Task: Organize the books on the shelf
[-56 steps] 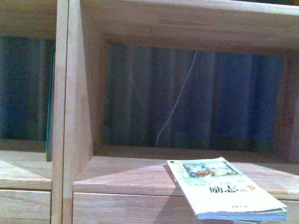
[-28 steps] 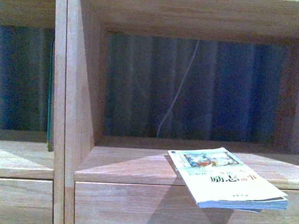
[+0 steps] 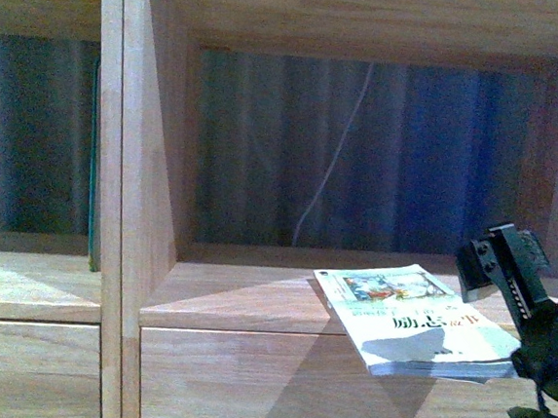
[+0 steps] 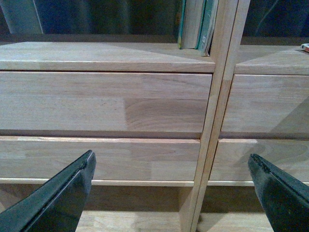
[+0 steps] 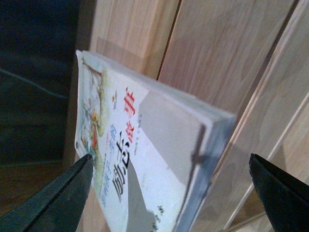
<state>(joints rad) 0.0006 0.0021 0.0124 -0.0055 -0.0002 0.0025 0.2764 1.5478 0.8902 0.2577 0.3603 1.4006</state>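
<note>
Slim dark-green book (image 3: pixel 93 154): mostly hidden behind pale wooden shelf upright (image 3: pixel 104 252).
White-covered paperback book (image 3: pixel 416 324): small print probably too blurred to read.

One white book (image 3: pixel 416 317), one shelf (image 3: pixel 144 207)

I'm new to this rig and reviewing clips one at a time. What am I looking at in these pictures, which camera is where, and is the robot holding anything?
This is a two-armed robot facing a pale wooden shelf. The wide picture comes from a camera on its body. The other two come from cameras on each wrist, looking out from the arm's end. The left fingers are spread wide before the drawer fronts, holding nothing; a few books stand upright above. The right fingers are spread too, aimed at the white book, which lies flat with its near end overhanging the shelf's edge. It isn't gripped.
</note>
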